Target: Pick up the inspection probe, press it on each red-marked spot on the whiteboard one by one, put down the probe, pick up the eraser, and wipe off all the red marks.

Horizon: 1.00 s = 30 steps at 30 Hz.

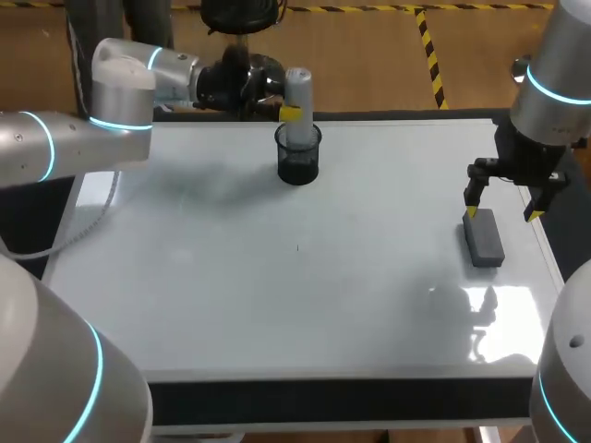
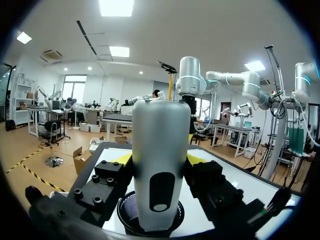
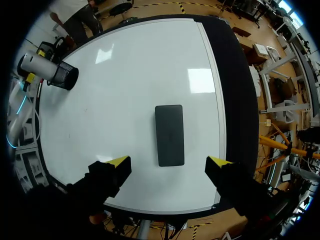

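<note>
Whiteboard [image 1: 231,277]: flat on table. R claw [image 1: 503,212]: over whiteboard's right edge, spread wide, above eraser [image 1: 483,238]. L claw [image 2: 159,160]: at whiteboard's far edge, pinching probe [image 1: 298,92] from both sides. Cup [image 1: 297,166]: black mesh, on whiteboard, far-edge centre. Probe: grey, upright in cup. Eraser: dark, lying flat on whiteboard nr right edge.

You have the whiteboard [image 1: 231,277] lying flat before you. At its far edge, near the middle, the cup [image 1: 298,159] stands with the probe [image 1: 297,88] upright in it. The eraser [image 1: 483,238] lies on the board near its right edge, just below your right gripper [image 1: 502,213] and well apart from the cup.
</note>
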Tool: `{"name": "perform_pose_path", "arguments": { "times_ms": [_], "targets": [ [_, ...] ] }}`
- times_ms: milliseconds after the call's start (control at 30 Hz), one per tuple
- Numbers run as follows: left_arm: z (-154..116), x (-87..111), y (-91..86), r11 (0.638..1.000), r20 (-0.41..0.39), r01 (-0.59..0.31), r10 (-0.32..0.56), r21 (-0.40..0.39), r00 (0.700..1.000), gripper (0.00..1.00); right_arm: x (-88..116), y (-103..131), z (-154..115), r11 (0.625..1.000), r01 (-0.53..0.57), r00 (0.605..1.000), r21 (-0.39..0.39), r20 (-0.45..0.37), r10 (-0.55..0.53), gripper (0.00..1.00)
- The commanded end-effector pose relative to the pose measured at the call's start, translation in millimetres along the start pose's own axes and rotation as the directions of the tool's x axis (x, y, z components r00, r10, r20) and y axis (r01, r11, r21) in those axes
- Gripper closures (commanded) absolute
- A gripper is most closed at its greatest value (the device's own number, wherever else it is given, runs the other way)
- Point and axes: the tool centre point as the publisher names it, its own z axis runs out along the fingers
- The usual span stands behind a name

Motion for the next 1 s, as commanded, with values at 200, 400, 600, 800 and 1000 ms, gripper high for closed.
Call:
{"name": "perform_pose_path", "arguments": {
  "times_ms": [200,400,600,800,1000],
  "targets": [
    [2,-4.6,12.2,0.999,0.013,-0.029,0.029,-0.022,0.999,1.00,-1,-1,-1,1.000,0.001,1.000,-0.001,0.000,-0.001,0.00],
    [1,-6.8,18.0,0.999,0.025,-0.026,0.027,-0.036,0.999,1.00,-1,-1,-1,1.000,0.001,1.000,-0.001,0.000,-0.001,0.00],
    [1,-6.8,21.9,0.999,0.029,-0.030,0.031,-0.028,0.999,1.00,-1,-1,-1,1.000,0.001,1.000,-0.001,0.000,-0.001,0.00],
    [3,-7.2,26.8,0.999,0.026,-0.038,0.038,-0.017,0.999,1.00,-1,-1,-1,1.000,0.001,1.000,-0.001,0.000,-0.001,0.00],
    [7,-6.8,29.6,0.999,0.021,-0.050,0.050,-0.011,0.999,1.00,-1,-1,-1,1.000,0.001,1.000,-0.001,0.000,-0.001,0.00]
  ]
}}
